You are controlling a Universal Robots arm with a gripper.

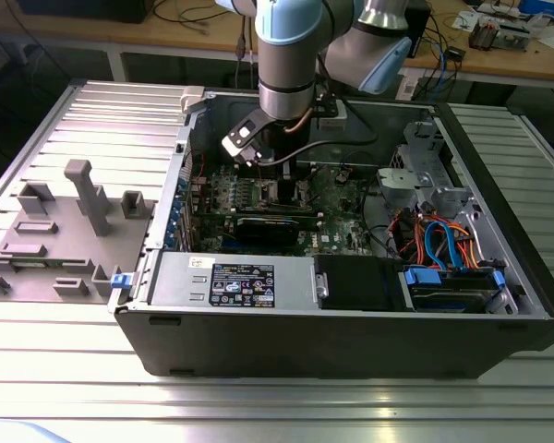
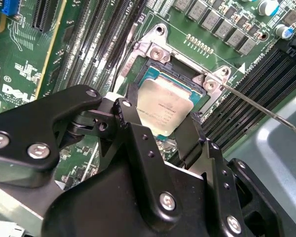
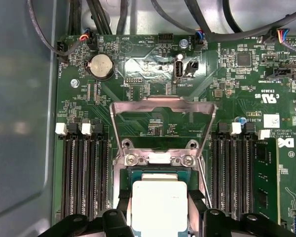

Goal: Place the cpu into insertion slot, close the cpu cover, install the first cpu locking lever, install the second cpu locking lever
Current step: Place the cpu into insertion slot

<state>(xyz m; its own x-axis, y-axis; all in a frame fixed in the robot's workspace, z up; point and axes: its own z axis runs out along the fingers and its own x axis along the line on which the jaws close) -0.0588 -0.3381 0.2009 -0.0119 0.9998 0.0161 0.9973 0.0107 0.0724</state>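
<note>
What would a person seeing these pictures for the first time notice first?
In the exterior view, a pale blue and grey robot arm reaches down into an open computer case. In both wrist views, the black claw grips a silver chip over the green board. In the first wrist view, a metal cover frame stands open.

A silver table (image 1: 277,406) of ribbed metal slats carries everything, with its long grooves running across the front edge in the exterior view. A dark grey open computer case (image 1: 332,346) lies on its side across the middle of the table, open face turned up. Just beside the case, on the exterior view's left, a flat grey fixture plate (image 1: 69,249) rests on the slats, with several upright posts and low blocks rising from it
</note>
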